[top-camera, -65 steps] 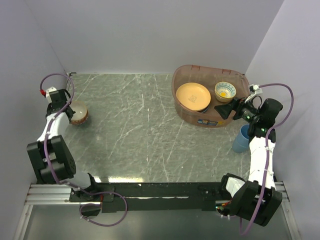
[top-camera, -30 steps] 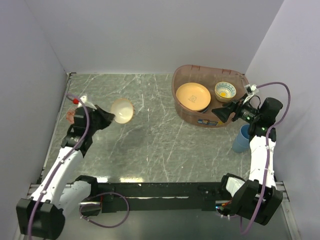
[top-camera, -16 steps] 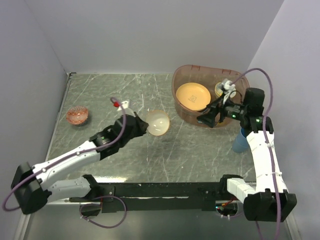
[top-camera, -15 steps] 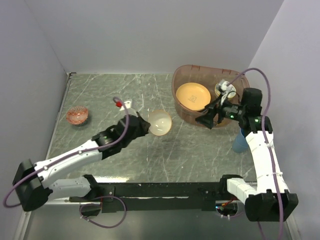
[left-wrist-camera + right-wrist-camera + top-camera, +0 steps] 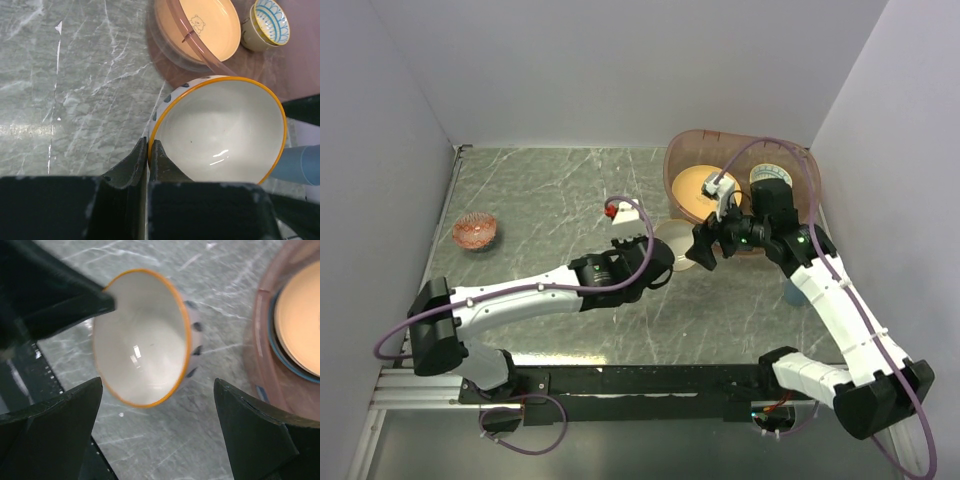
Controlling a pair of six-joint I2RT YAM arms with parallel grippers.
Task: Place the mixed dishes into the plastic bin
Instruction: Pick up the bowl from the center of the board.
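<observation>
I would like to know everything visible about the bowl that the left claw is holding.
The small cream bowl looks glossy, like glazed ceramic: plain cream inside, a thin orange rim, dark blue drops on its outer wall. It is empty and tilted. The left claw pinches its rim. The open right claw flanks it without touching. It is just outside the plastic bin.
</observation>
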